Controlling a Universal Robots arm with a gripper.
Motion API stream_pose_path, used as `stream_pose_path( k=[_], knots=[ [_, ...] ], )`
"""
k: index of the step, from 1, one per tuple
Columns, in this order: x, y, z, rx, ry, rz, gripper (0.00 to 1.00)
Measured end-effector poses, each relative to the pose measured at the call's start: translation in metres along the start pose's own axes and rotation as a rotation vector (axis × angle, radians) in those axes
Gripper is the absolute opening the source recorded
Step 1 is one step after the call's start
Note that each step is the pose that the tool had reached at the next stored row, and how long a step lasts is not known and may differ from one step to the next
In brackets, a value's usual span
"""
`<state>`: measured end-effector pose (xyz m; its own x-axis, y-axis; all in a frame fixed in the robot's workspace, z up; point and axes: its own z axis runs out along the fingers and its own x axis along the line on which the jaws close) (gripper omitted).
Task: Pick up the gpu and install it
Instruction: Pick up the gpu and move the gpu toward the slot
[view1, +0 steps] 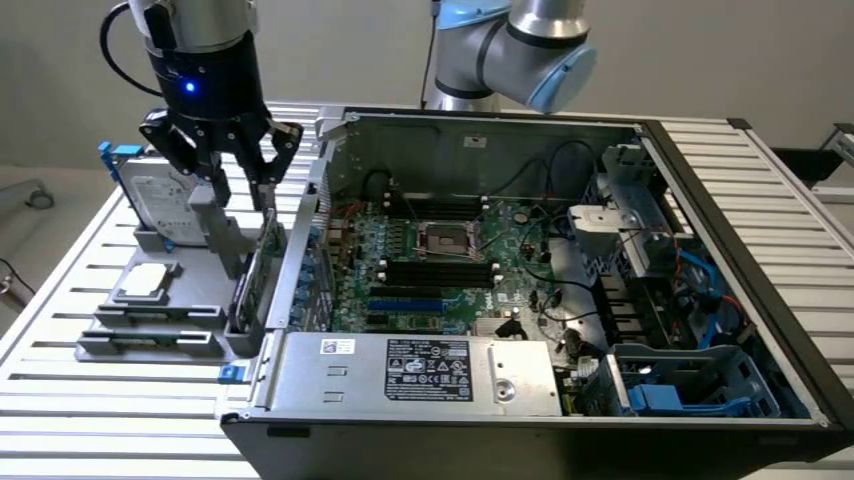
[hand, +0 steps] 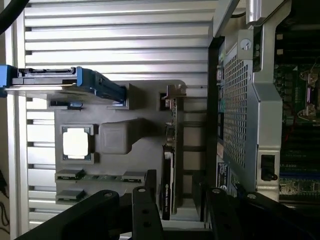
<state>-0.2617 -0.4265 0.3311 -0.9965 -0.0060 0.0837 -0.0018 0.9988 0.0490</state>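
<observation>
The gpu (view1: 255, 272) stands on its long edge in a slot of the grey holder (view1: 160, 315), close beside the computer case's side wall. In the wrist view the gpu (hand: 170, 167) shows edge-on as a thin dark card. My gripper (view1: 240, 192) hangs open just above the card's far end, with nothing held. Its two black fingers (hand: 145, 215) stand apart on either side of the card's line, and my gripper (hand: 176, 215) is not touching it.
On the same holder a silver-grey hard drive (view1: 160, 205) with a blue frame stands upright, and a square CPU chip (view1: 144, 283) lies flat. The open computer case (view1: 747, 270) holds the motherboard (view1: 441, 250) with blue card slots (view1: 400, 300). A second arm (view1: 534, 50) stands behind the case.
</observation>
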Motion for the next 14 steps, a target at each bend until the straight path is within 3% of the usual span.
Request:
stream_pose_path(
  k=[8, 12, 14],
  knots=[
    [-0.001, -0.0089, 0.0141, -0.0048, 0.0134, -0.049, 0.42],
    [0.0, -0.0105, 0.0214, -0.0047, 0.0157, -0.074, 0.42],
    [0.006, -0.0108, 0.0273, -0.0037, 0.0162, -0.084, 0.42]
  ],
)
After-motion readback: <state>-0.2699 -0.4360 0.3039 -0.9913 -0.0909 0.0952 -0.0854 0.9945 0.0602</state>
